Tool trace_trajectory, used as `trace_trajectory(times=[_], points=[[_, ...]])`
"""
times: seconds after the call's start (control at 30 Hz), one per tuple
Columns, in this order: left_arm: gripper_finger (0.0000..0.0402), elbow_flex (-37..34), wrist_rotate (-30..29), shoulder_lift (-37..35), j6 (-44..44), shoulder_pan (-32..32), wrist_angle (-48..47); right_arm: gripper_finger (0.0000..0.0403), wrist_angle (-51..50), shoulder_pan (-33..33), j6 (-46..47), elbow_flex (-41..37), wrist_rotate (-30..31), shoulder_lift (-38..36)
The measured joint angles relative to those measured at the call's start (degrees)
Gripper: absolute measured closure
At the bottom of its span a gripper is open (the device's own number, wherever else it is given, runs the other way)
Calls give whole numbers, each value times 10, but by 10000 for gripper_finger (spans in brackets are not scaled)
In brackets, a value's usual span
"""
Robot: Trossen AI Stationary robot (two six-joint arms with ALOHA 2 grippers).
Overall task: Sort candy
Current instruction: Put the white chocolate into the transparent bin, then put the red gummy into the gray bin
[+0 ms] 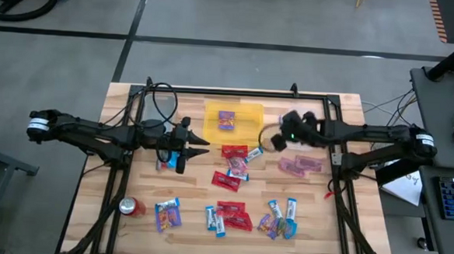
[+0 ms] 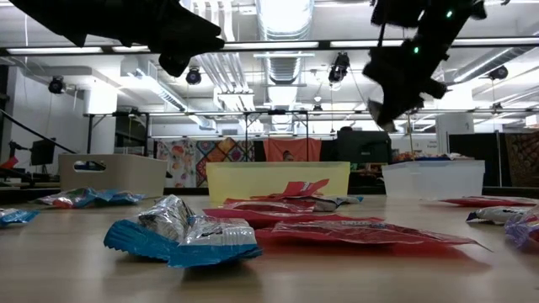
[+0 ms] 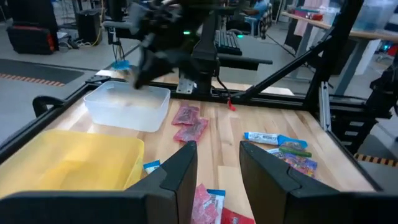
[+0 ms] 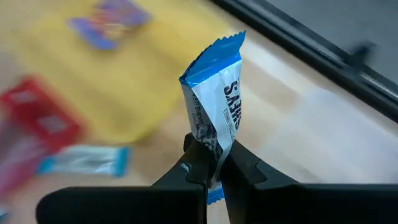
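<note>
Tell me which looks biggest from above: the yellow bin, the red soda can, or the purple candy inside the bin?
1. Yellow bin, clearly the largest.
2. Red soda can.
3. Purple candy.
The can and the purple candy look nearly alike in size from above, so their order is unsure.

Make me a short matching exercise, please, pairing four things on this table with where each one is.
Things:
1. blue-and-white bar
2. purple packet
3. red can
4. pink packets

Places:
A. near the table's front left corner
B. inside the yellow tray
C. pinched in the right gripper
D. on the wood by the right arm

Pairs: 1-C, 2-B, 3-A, 4-D
</note>
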Motion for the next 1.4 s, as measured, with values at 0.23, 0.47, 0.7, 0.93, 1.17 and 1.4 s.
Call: trace_trajectory(times=[0.23,0.47,0.7,0.93,1.17,1.4], points=[[297,-1,0,0,-12,0,0,385,-82,-136,8,0,0,0],[297,-1,0,0,-12,0,0,377,-90,-187,7,-15,-2,1],[297,-1,0,0,-12,0,0,370,-88,-189,12,-35,-2,1],[297,-1,0,0,-5,0,1,343,-84,-189,18,-41,-2,1],[297,-2,0,1,-4,0,2,311,-75,-189,19,-41,-1,1],[297,-2,0,25,-4,0,5,304,-73,-189,18,-41,-1,1]])
